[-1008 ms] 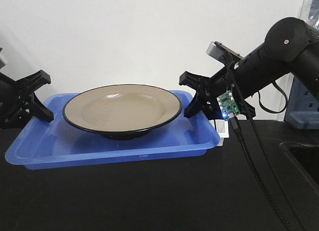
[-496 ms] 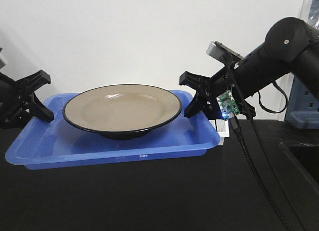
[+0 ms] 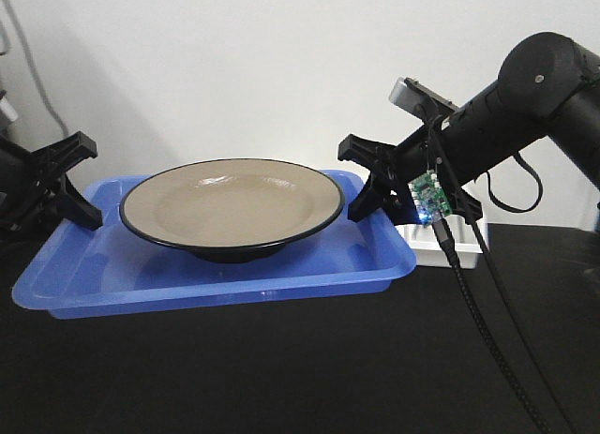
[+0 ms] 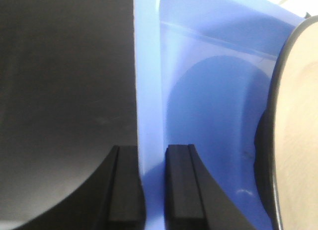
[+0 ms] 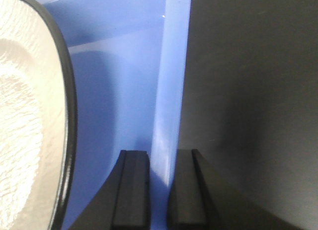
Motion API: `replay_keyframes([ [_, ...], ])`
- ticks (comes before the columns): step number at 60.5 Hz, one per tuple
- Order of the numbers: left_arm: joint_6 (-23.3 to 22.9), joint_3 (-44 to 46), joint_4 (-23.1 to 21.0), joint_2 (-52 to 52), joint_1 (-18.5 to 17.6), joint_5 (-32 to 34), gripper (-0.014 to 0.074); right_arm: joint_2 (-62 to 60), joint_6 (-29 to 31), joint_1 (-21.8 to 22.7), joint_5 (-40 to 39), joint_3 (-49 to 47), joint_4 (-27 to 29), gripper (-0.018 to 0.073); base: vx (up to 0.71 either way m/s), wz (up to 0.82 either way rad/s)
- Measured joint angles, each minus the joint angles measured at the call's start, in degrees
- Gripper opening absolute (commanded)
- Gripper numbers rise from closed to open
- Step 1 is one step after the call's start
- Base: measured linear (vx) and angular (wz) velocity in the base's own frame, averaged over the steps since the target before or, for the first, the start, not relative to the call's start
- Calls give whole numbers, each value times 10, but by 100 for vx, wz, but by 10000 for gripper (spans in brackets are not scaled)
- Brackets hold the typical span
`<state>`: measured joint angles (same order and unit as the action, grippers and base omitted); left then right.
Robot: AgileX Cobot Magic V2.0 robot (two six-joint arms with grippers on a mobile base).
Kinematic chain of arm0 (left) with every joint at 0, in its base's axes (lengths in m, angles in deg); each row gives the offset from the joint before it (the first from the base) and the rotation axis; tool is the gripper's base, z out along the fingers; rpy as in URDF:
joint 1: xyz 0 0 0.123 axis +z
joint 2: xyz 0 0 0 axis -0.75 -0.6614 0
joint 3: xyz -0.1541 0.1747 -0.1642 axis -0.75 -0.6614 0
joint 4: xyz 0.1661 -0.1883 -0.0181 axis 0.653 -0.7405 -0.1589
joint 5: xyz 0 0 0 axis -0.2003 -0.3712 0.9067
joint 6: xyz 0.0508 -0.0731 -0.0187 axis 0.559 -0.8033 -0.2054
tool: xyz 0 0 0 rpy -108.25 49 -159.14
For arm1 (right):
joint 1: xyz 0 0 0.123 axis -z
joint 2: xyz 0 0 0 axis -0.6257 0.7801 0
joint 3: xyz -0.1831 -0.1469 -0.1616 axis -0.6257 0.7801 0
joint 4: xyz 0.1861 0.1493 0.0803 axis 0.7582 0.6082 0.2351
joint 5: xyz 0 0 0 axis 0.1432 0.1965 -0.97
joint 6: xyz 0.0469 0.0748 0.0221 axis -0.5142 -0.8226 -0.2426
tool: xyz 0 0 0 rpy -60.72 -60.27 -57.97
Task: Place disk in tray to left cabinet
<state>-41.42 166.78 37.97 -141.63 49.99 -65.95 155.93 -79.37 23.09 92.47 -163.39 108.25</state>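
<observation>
The tan disk [image 3: 230, 204] with a black rim sits in the blue tray [image 3: 216, 279], which is held level well above the black table. My left gripper [image 3: 70, 186] is shut on the tray's left rim, and my right gripper [image 3: 366, 181] is shut on its right rim. In the left wrist view my gripper [image 4: 151, 150] has the rim [image 4: 146, 66] between its fingers, with the disk [image 4: 300, 115] at the right. In the right wrist view my gripper [image 5: 164, 155] clamps the rim [image 5: 174, 66], with the disk [image 5: 25, 115] at the left. The left cabinet is out of view.
A small white bin [image 3: 441, 242] stands on the black table [image 3: 281, 368] behind the tray's right end, under my right arm. A plain white wall is behind. A thin cable [image 3: 19, 40] hangs at the top left.
The background has shifted: the blue-grey object and dark recess at the right have left view, more of the white bin shows, and a cable has appeared at top left. Both grips are unchanged.
</observation>
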Motion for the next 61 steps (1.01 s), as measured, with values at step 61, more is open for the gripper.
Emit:
replay_keyframes([
  [61, 0, 0, 1, 0, 0, 0, -2, 0, 0, 0, 0, 0, 0, -1, -13, 53],
])
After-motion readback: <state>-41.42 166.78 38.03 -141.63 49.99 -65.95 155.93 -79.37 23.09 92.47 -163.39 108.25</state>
